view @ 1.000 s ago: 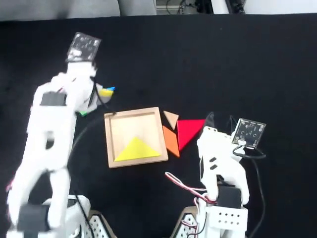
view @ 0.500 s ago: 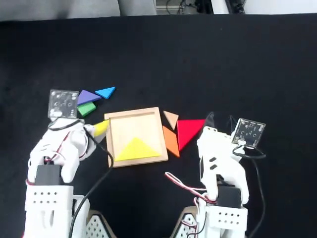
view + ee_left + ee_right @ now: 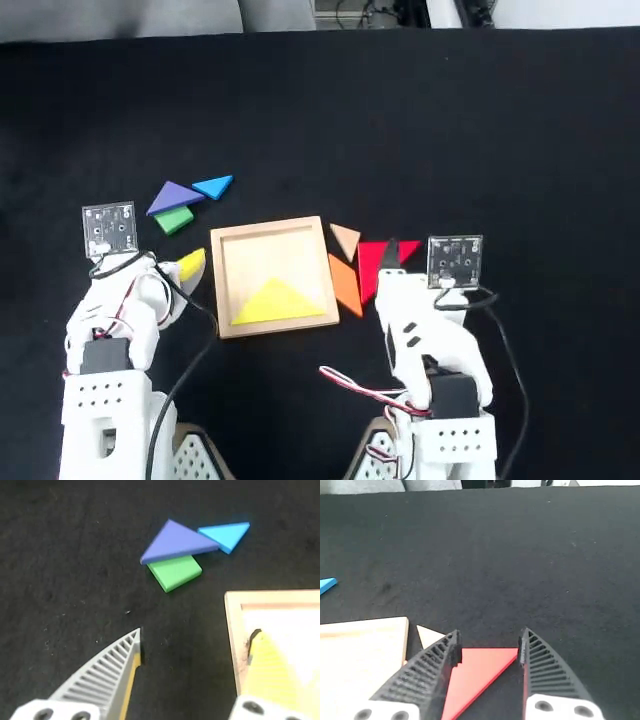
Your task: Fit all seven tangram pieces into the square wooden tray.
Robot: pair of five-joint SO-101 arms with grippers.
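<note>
The square wooden tray [image 3: 225, 290] holds one big yellow triangle [image 3: 275, 300]. Left of it lie a purple triangle [image 3: 173, 196], a blue triangle [image 3: 213, 185] and a green square [image 3: 175, 220]; the purple one [image 3: 175, 542] overlaps the green one [image 3: 175, 572]. A tan triangle [image 3: 345, 240], an orange parallelogram [image 3: 345, 287] and a red triangle [image 3: 372, 265] lie right of the tray. My left gripper [image 3: 195, 645] is open and holds nothing, low beside the tray's left wall [image 3: 232, 630]. My right gripper [image 3: 489, 642] is open above the red triangle [image 3: 480, 672].
Black cloth covers the table, with wide free room behind the tray and at both sides. Both arm bases stand at the near edge. The tan triangle [image 3: 430, 636] lies just beside the right gripper's fingertip.
The left arm pulled back from the purple, blue and green pieces to the tray's left side, holding nothing. The right arm shifted left over the red triangle.
</note>
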